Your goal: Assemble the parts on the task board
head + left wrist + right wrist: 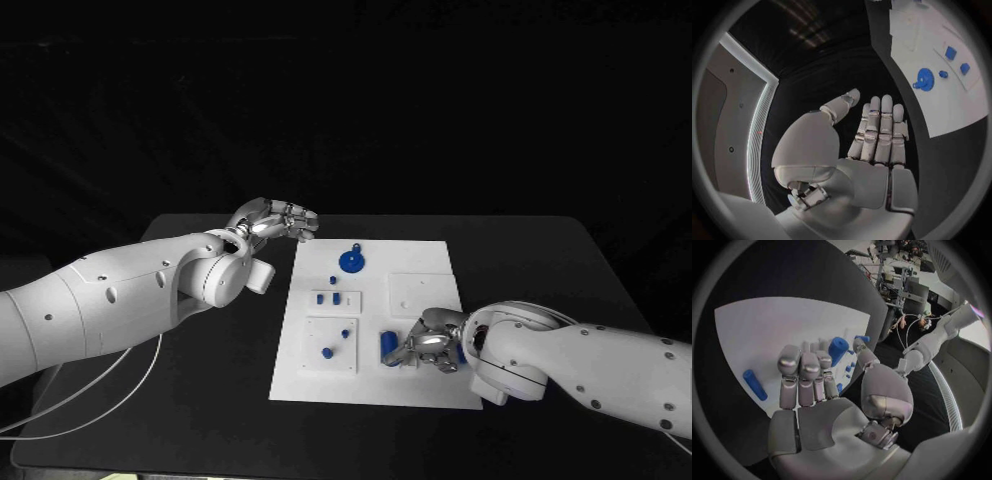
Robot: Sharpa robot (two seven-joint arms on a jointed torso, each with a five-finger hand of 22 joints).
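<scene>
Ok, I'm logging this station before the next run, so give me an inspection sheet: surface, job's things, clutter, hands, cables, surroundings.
Surface: black table, bare around the board.
Job's things: white task board in the middle of the table; a round blue part near its far end, small blue parts mid-board, a blue cylinder beside the right hand.
Clutter: nothing seen.
Hands: left hand off the board's far left corner, fingers apart, holding nothing; right hand over the board's near end, holding nothing.
Cables: pale cables hang under the left arm.
Surroundings: dark backdrop.
</scene>
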